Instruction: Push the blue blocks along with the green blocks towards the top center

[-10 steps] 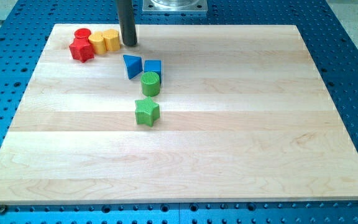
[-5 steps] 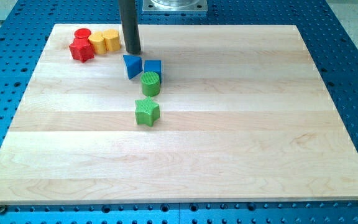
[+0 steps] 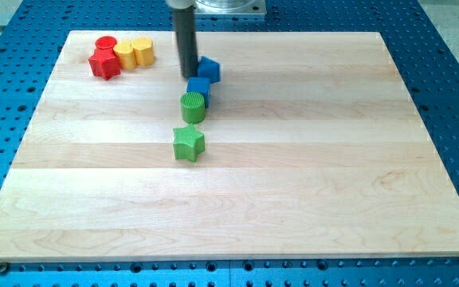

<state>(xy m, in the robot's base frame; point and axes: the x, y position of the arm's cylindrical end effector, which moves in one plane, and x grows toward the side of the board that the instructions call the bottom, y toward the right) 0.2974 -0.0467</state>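
My tip (image 3: 190,76) stands near the view's top, just left of centre. A blue triangular block (image 3: 209,69) lies right against the rod's right side. A blue cube (image 3: 198,88) sits just below the tip, partly behind a green cylinder (image 3: 193,108) that touches it from below. A green star block (image 3: 188,143) lies a little further down, apart from the cylinder. The tip is at the upper left of the blue cube and touches or nearly touches it.
At the board's top left corner a red cylinder (image 3: 106,45), a red star block (image 3: 104,64) and two yellow blocks (image 3: 133,53) are bunched together. The wooden board (image 3: 293,183) lies on a blue perforated table.
My tip moved right and slightly down. It pushed the blue triangular block from left of the blue cube to the upper right of it. The green blocks have not moved.
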